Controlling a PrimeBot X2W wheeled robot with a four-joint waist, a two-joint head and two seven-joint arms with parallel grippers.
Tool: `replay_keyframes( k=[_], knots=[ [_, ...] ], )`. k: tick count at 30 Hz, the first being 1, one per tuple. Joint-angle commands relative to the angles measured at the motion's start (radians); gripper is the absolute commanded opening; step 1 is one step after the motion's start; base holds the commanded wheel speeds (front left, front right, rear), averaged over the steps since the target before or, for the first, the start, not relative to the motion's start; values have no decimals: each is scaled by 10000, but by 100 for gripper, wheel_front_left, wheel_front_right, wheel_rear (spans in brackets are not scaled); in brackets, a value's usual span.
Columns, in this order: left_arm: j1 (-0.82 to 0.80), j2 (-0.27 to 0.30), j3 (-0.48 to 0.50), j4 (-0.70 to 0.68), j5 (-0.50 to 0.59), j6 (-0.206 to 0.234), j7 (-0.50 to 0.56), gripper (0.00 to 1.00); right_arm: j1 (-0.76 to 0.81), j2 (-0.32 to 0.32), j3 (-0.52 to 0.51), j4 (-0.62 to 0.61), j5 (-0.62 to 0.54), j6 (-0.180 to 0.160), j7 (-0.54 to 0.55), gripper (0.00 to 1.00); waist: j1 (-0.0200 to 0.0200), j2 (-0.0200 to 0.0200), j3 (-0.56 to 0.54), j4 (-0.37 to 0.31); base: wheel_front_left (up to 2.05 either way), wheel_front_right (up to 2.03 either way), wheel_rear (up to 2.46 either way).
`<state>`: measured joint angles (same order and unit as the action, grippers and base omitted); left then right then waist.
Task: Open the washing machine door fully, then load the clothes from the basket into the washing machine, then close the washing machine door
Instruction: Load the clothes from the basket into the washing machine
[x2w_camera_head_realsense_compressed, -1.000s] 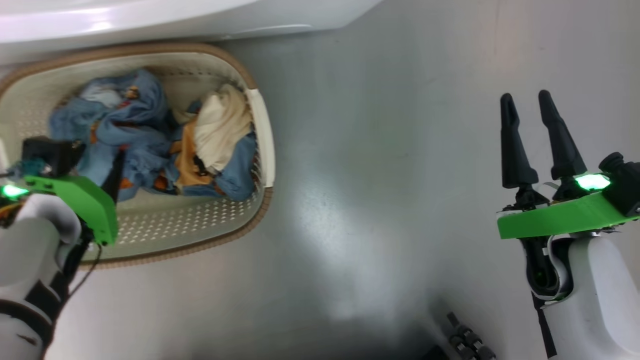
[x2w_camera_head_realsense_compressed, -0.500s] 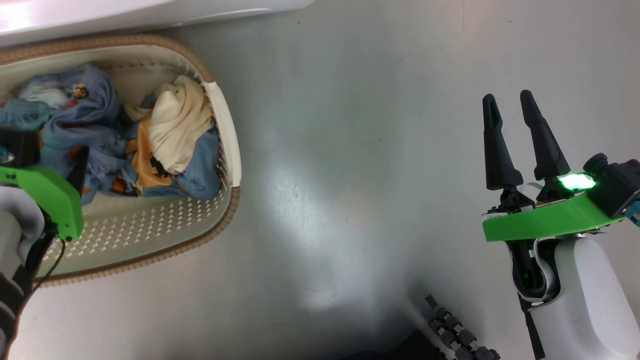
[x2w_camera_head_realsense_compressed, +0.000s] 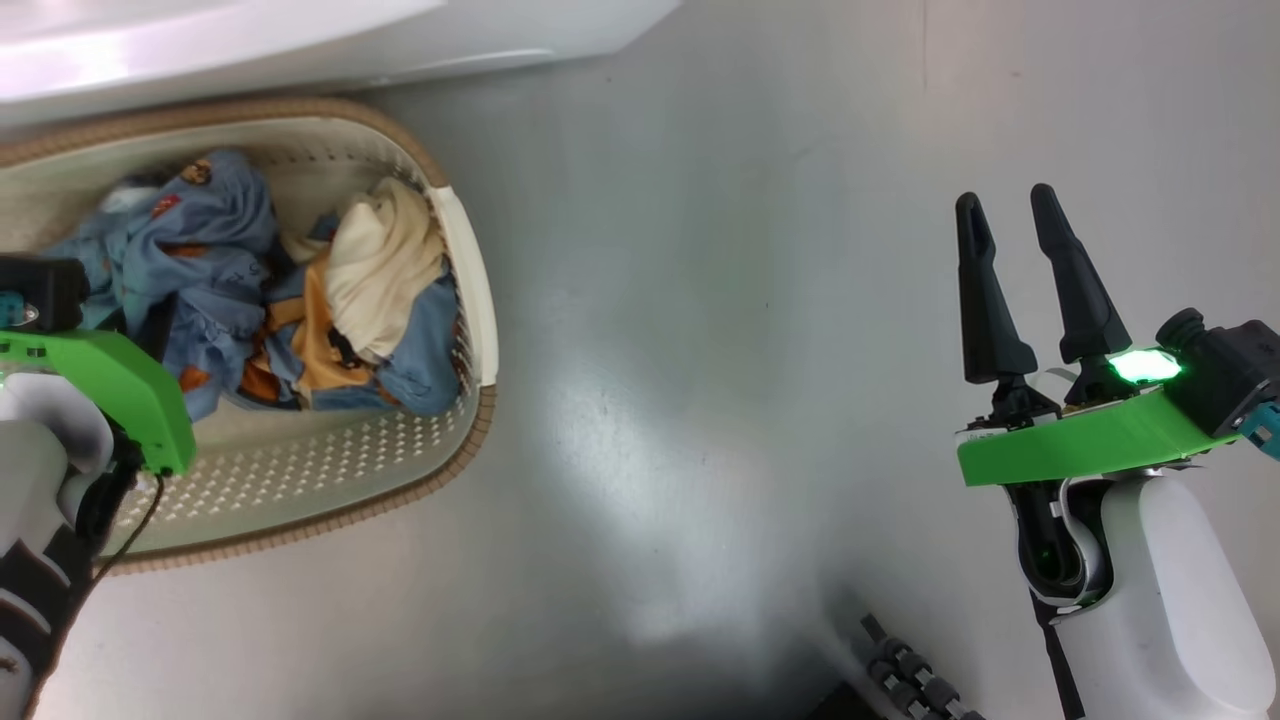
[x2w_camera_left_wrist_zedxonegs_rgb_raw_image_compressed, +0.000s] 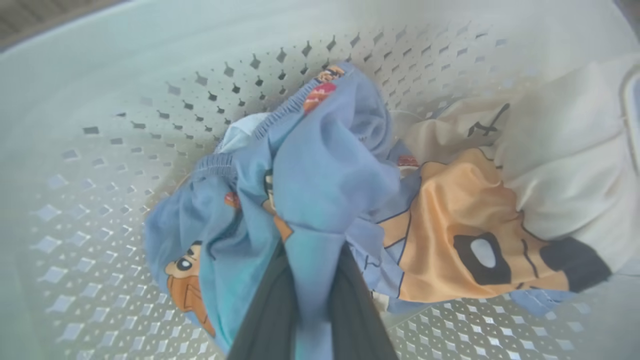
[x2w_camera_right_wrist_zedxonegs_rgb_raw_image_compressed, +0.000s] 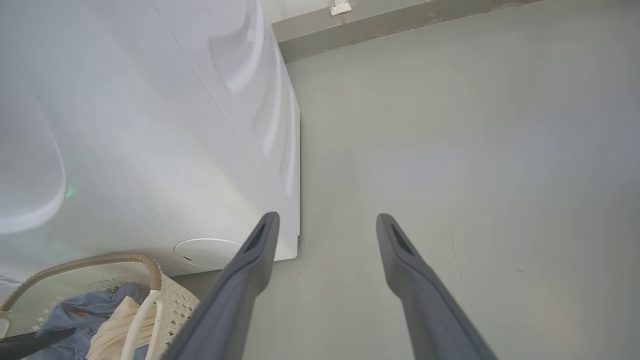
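Grey floor (x2w_camera_head_realsense_compressed: 700, 350), smooth and dull, carries everything. On it stands the basket (x2w_camera_head_realsense_compressed: 300, 470), with the clothes (x2w_camera_head_realsense_compressed: 300, 290) heaped in it.

The left claw (x2w_camera_left_wrist_zedxonegs_rgb_raw_image_compressed: 310, 280) is down inside the basket. Its two dark fingers are pinched narrow on a fold of a light blue garment (x2w_camera_left_wrist_zedxonegs_rgb_raw_image_compressed: 320, 165), which bunches up over the fingertips. An orange-tan piece (x2w_camera_left_wrist_zedxonegs_rgb_raw_image_compressed: 460, 215) and a cream piece (x2w_camera_left_wrist_zedxonegs_rgb_raw_image_compressed: 560, 165) lie touching that garment on one side, so a quick pull would likely drag them along. The step in hand looks like lifting out the first load. It is best done as a straight, slow rise until the cloth hangs free of the heap, watching that the fold does not slip from the pinch.

The perforated wall rises close around the pile, and the brown rim (x2w_camera_head_realsense_compressed: 420, 140) and a pale handle (x2w_camera_head_realsense_compressed: 470, 290) stand between the clothes and open floor, so trailing cloth should go over them rather than across. Just behind the basket is the white body of the washing machine (x2w_camera_right_wrist_zedxonegs_rgb_raw_image_compressed: 150, 125), its lower corner near the rim.

The right claw (x2w_camera_head_realsense_compressed: 1003, 197) hangs well apart over bare floor, fingers spread wide and holding nothing. That side offers ample room to swing.
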<state>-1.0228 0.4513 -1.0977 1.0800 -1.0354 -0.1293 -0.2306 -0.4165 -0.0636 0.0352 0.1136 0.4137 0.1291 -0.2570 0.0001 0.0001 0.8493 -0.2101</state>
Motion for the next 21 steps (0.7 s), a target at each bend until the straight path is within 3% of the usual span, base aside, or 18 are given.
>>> replay_keyframes(
  k=[1,7,10,21],
  knots=[
    [287,275,120,12,-234,-14,-188,0,229,-60,187,-100,-124,16,-48,100,-1,-1,-376,219,0,0,0],
    [562,185,291,-125,-663,-14,-299,0,213,-220,154,44,-127,16,-48,100,-1,-1,-1041,508,0,0,0],
    [718,190,839,-353,-629,-14,-306,0,281,-308,110,157,-77,16,-48,100,-1,-1,-1537,714,0,0,0],
    [2526,-222,4332,-1808,1002,-14,-310,0,951,-672,94,678,95,16,-48,100,-1,-1,-3631,1428,0,0,0]
  ],
)
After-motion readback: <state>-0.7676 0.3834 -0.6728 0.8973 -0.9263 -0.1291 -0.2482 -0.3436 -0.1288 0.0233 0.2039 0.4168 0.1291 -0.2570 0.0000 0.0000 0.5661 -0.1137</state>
